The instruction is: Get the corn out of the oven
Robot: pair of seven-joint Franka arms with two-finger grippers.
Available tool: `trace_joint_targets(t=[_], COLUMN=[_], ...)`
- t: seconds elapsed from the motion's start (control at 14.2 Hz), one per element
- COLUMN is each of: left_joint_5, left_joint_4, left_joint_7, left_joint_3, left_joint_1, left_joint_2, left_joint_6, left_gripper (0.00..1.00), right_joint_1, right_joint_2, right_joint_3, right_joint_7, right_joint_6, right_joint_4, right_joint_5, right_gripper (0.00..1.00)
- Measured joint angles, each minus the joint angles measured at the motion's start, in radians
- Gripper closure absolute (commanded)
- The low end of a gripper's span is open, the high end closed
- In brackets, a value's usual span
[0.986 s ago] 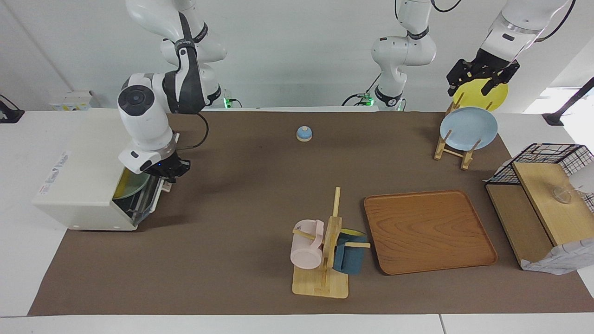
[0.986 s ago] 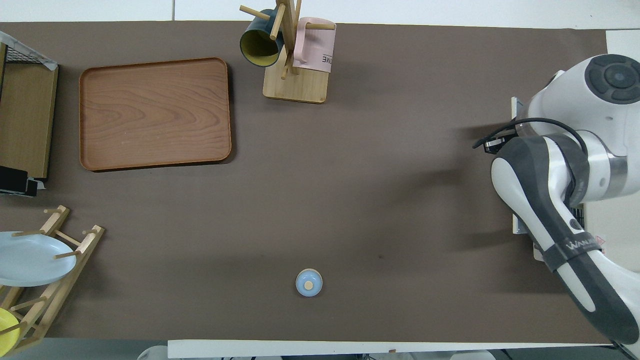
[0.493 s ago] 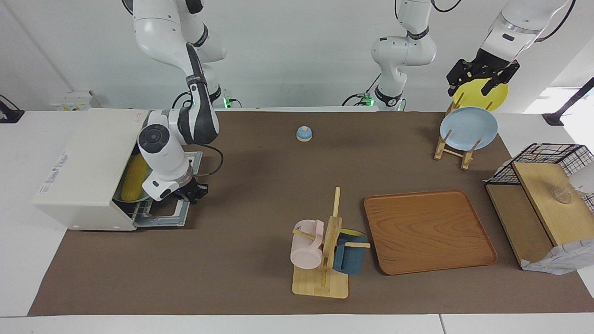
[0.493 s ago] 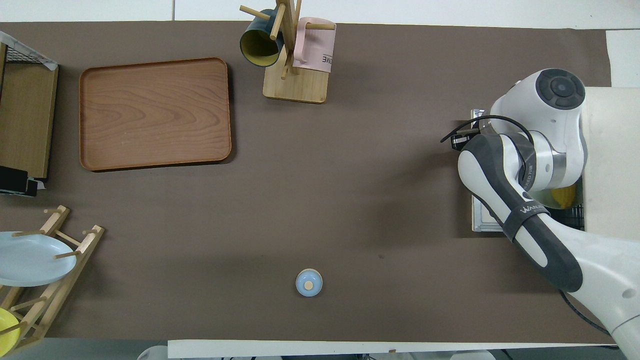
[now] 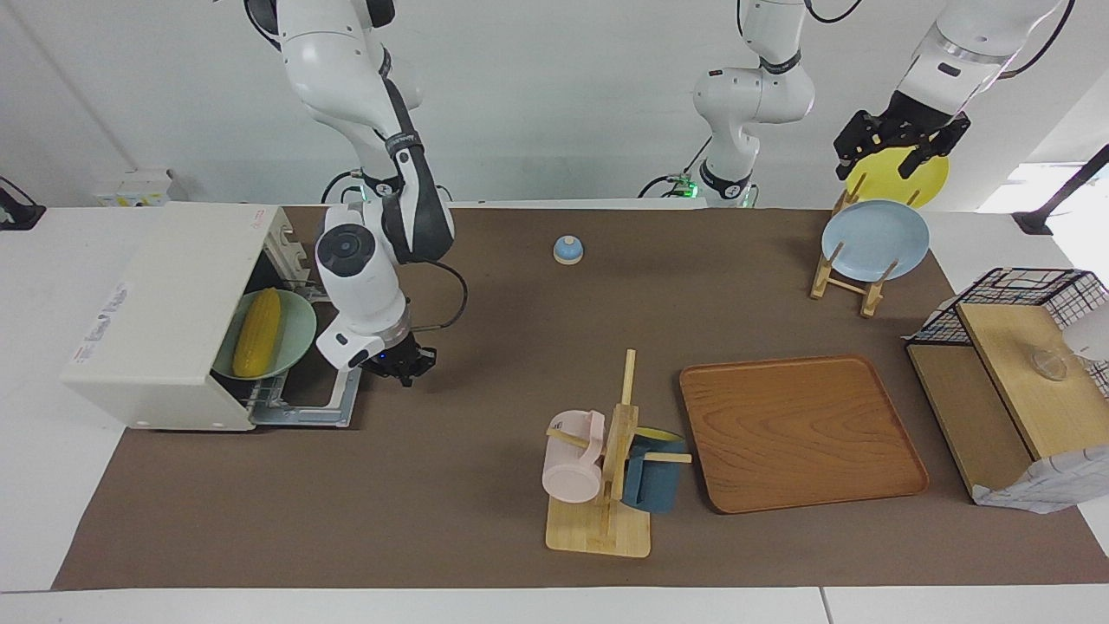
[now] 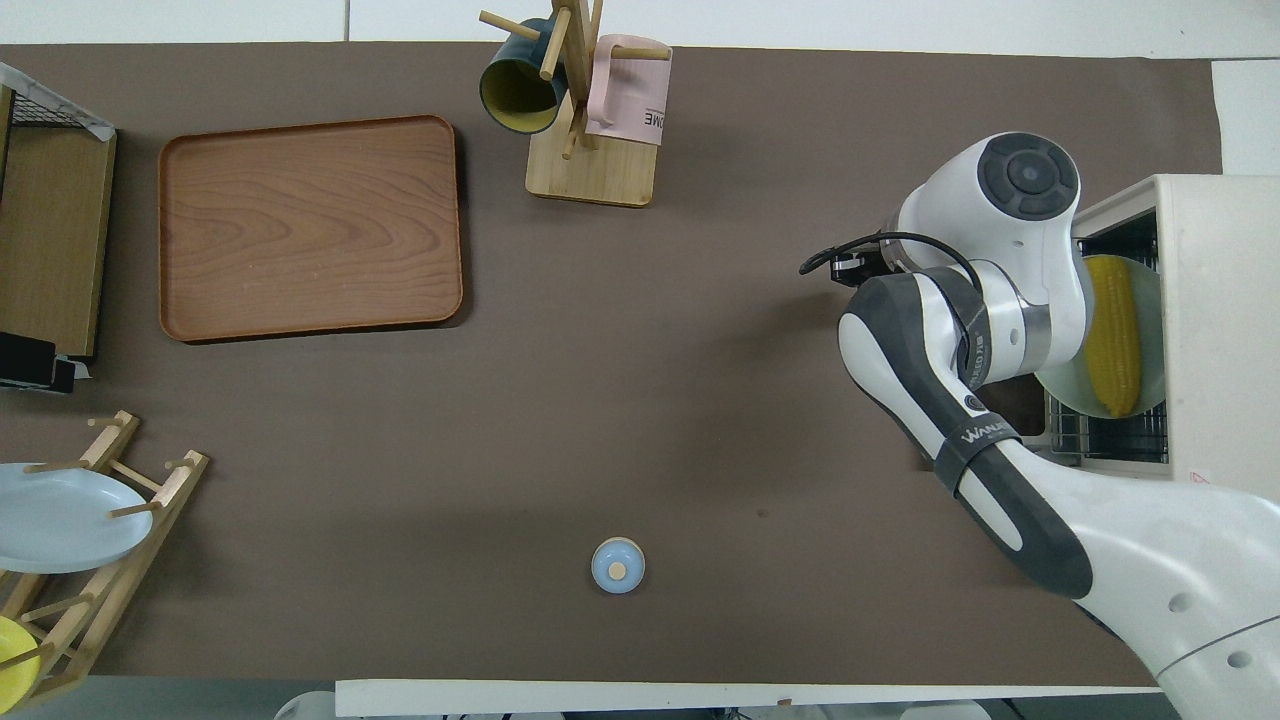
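The cream-white oven (image 5: 165, 303) stands at the right arm's end of the table, its door (image 5: 303, 403) lying flat open. Inside, the yellow corn (image 5: 258, 332) lies on a pale green plate (image 5: 299, 334) on the metal rack. Corn (image 6: 1112, 335) and oven (image 6: 1225, 320) also show in the overhead view. My right gripper (image 5: 400, 364) hangs low over the mat just off the door's free edge, apart from the corn. My left gripper (image 5: 901, 152) waits, open, over the yellow plate (image 5: 897, 178) at the left arm's end.
A small blue knobbed lid (image 5: 567, 250) lies near the robots. A mug tree (image 5: 606, 468) with a pink and a blue mug, a wooden tray (image 5: 797, 429), a plate rack (image 5: 853, 277) with a blue plate (image 5: 875, 238), and a black wire basket (image 5: 1014, 290) stand toward the left arm's end.
The oven door went from about half open to flat open, baring the corn. My right gripper moved away from the oven with the door, then off its edge. The left arm stayed still.
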Motion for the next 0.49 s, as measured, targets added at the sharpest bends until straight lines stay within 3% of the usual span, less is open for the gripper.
trace_joint_targets(t=[0.14,0.35,0.49], left_joint_5=[0.000,0.000,0.000], left_joint_4=[0.000,0.000,0.000], left_joint_7=[0.000,0.000,0.000], left_joint_3=[0.000,0.000,0.000], left_joint_1=[0.000,0.000,0.000], left_joint_2=[0.000,0.000,0.000], left_joint_6=[0.000,0.000,0.000], left_gripper=[0.00,0.00,0.00], right_joint_1=[-0.030,-0.137,-0.185], right_joint_2=[-0.053,-0.133,-0.150], right_joint_3=[-0.016,-0.021,-0.022], right_joint_7=[-0.001,-0.035,-0.063], right_joint_6=[-0.119,-0.262,-0.275], right_joint_4=[0.032,0.027,-0.004], right_joint_5=[0.000,-0.001,-0.002], right_gripper=[0.33,0.32,0.32])
